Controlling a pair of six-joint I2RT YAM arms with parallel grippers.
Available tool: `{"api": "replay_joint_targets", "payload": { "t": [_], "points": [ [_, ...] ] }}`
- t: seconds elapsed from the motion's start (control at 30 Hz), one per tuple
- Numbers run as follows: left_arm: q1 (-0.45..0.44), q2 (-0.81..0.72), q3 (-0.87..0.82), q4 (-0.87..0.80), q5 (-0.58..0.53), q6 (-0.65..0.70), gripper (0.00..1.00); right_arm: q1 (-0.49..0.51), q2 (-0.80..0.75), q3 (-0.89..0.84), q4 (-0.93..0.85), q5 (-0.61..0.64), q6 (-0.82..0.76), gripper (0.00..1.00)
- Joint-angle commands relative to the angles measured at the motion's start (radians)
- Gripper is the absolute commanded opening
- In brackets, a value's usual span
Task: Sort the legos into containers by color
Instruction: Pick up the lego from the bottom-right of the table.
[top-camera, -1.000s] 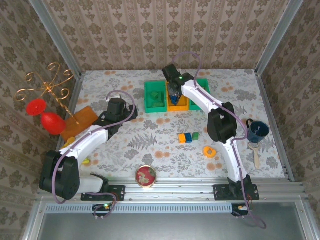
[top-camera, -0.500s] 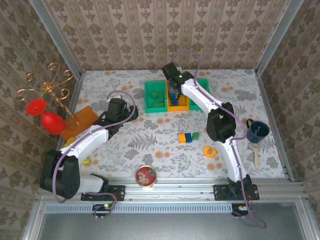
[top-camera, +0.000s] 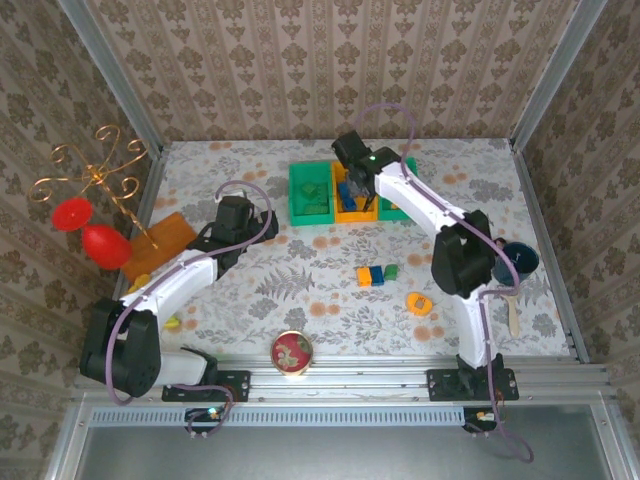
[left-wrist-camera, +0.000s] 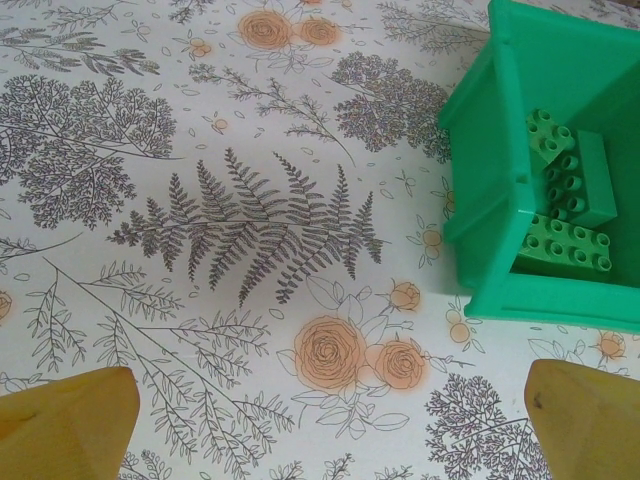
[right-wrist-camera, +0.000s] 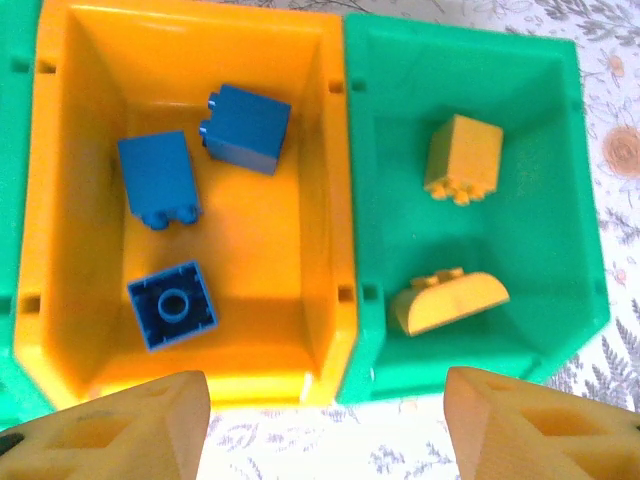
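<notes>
Right wrist: left green bin (right-wrist-camera: 10, 150) mostly off-frame

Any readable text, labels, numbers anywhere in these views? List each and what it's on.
None readable.
Tin lid: pale design on red, too small to tell whether it carries words.
No lettering shows on the bins or legos in the wrist views.

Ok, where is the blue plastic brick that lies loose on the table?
In the top view, the blue plastic brick sits on the table right of centre, between an orange brick and a green brick.
</notes>
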Motion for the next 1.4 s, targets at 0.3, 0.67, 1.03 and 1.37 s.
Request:
{"api": "replay_joint_targets", "payload": {
  "t": [0.3,0.67,1.03,1.37],
  "points": [
    [-0.035,0.003,0.035,0.014,0.005,0.029,1.00,0.024,-0.423,-0.530,0.080,-0.091,0.181,0.73],
    [-0.037,0.009,0.041,0.019,-0.001,0.023,1.00,0.020,-0.698,-0.874,0.018,-0.171,0.255,0.93],
    [-0.067,0.016,0.047,0.003,-0.019,0.012,1.00,0.010,-0.687,-1.029,0.090,-0.328,0.265,1.00],
    [-0.067,0.007,0.046,-0.007,-0.040,0.007,1.00,0.003,-0.604,-1.076,0.132,-0.385,0.275,1.00]
  ]
}}
